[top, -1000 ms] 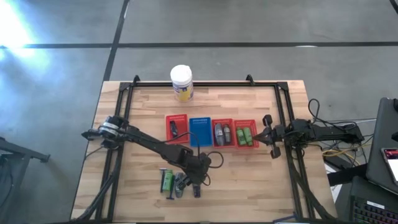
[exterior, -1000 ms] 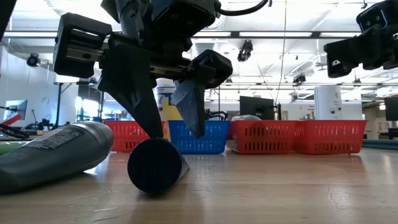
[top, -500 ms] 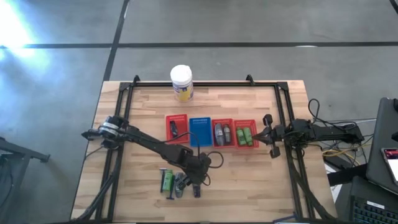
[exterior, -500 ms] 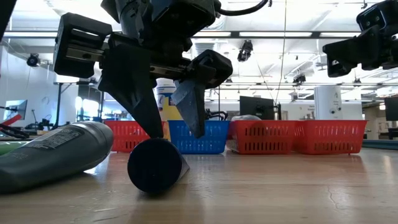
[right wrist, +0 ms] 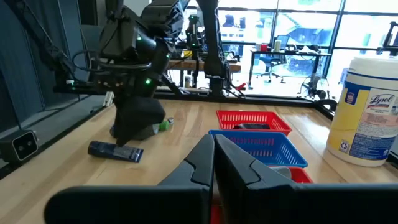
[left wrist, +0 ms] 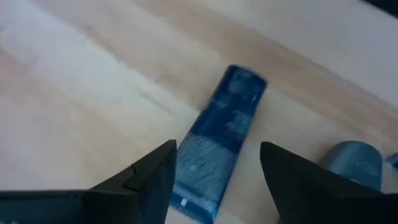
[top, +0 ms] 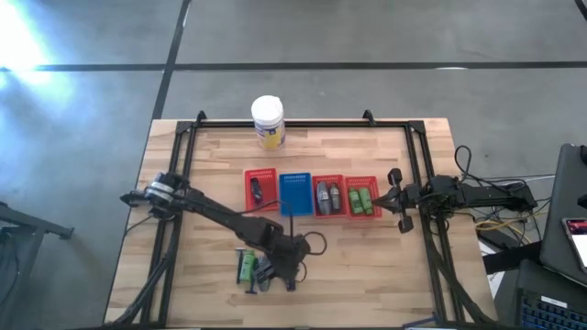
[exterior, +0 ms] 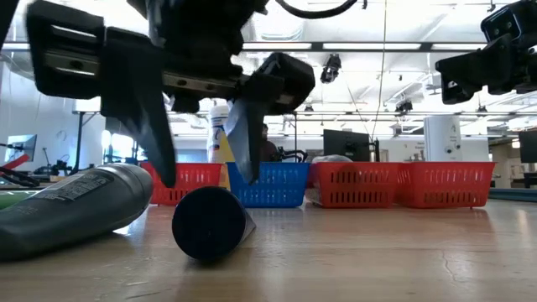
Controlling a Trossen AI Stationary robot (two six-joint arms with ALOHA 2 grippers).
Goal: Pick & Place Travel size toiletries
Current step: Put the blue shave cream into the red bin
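The left gripper [left wrist: 214,180] hangs low over the near part of the wooden table [top: 367,266], its two dark fingers spread wide with a dark blue flat tube [left wrist: 216,158] lying between them but not yet touched. In the low view the fingers stand on either side of the tube's round end [exterior: 210,222], slightly above it. To do this step well, I judge the gripper should come down until the fingertips reach the tube's sides, centred on its width, and close slowly (a round tube may roll away if only one finger touches first). A grey tube [exterior: 71,210] lies just beside, so the descent must stay clear of it. The right gripper [top: 401,203] waits beside the red mesh basket holding green bottles [top: 363,199], its fingers pressed together
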